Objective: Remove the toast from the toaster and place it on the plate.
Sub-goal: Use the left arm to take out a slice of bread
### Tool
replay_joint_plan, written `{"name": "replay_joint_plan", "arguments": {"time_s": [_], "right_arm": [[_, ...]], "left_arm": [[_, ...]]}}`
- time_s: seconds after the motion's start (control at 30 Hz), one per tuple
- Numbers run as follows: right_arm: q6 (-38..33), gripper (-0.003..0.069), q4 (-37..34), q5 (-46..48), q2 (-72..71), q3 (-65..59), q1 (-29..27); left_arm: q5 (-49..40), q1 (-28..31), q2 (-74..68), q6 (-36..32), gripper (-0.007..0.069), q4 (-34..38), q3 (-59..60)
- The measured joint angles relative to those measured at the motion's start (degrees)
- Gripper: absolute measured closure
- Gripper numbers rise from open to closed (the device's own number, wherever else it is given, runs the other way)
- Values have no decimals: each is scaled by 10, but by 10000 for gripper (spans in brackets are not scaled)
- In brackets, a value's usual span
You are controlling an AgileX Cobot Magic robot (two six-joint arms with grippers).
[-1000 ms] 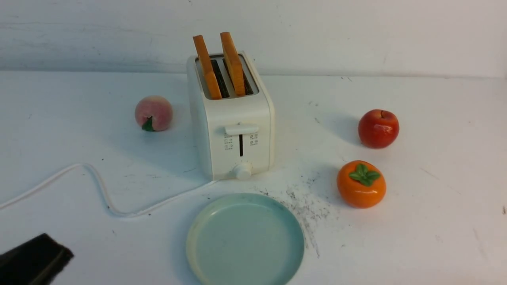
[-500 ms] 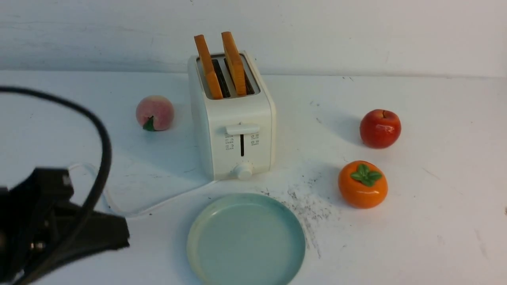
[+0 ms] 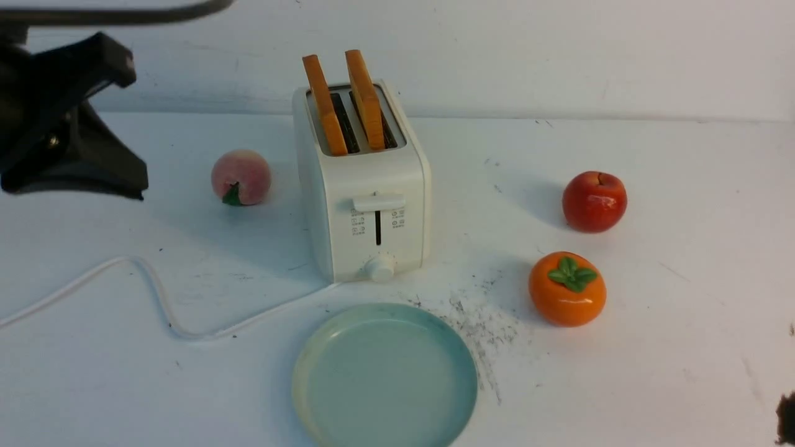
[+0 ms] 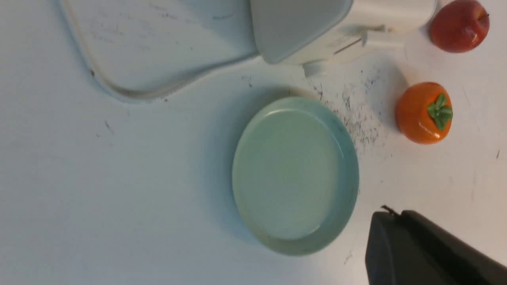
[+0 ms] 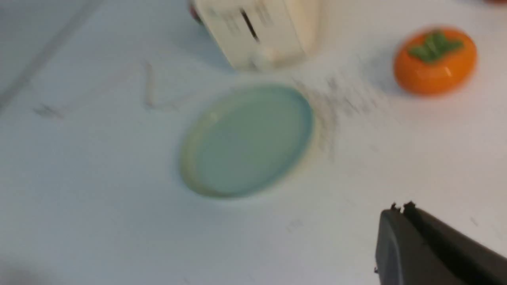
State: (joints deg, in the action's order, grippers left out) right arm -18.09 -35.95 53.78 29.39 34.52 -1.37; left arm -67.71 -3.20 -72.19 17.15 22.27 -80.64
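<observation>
The cream-white toaster (image 3: 363, 186) stands at the middle back of the table. Two orange-brown toast slices (image 3: 324, 105) (image 3: 365, 99) stick up out of its slots. The pale blue-green plate (image 3: 385, 379) lies bare in front of it. High at the far left, well off the toaster, hangs my left gripper (image 3: 133, 183); its wrist view shows it (image 4: 390, 213) shut and holding nothing, beside the plate (image 4: 295, 174). My right gripper (image 5: 400, 209) is shut on nothing too, above bare table near the plate (image 5: 245, 140). In the front view only a dark sliver of it (image 3: 785, 419) shows at the lower right edge.
A peach (image 3: 241, 177) sits left of the toaster. A red apple (image 3: 594, 202) and an orange persimmon (image 3: 566, 288) lie to its right. The white cord (image 3: 161, 298) loops over the table on the left. Dark scuff marks (image 3: 481, 323) lie right of the plate.
My left arm has swung up from the lower left corner to the upper left. A dark edge of the right arm has come in at the lower right. Toast, toaster and plate are unmoved.
</observation>
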Motion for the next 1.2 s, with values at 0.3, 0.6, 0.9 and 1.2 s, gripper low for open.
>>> {"name": "replay_joint_plan", "arguments": {"time_s": [0.3, 0.6, 0.9, 1.2], "right_arm": [[54, 657, 129, 44, 99, 36, 0], [57, 652, 129, 21, 101, 36, 0], [58, 643, 128, 19, 101, 36, 0], [58, 633, 128, 16, 101, 36, 0]], "left_arm": [[-36, -19, -169, 52, 638, -141, -133], [-31, -174, -280, 100, 586, -201, -290], [30, -271, -374, 182, 232, -434, -331], [57, -274, -396, 243, 120, -527, -332]]}}
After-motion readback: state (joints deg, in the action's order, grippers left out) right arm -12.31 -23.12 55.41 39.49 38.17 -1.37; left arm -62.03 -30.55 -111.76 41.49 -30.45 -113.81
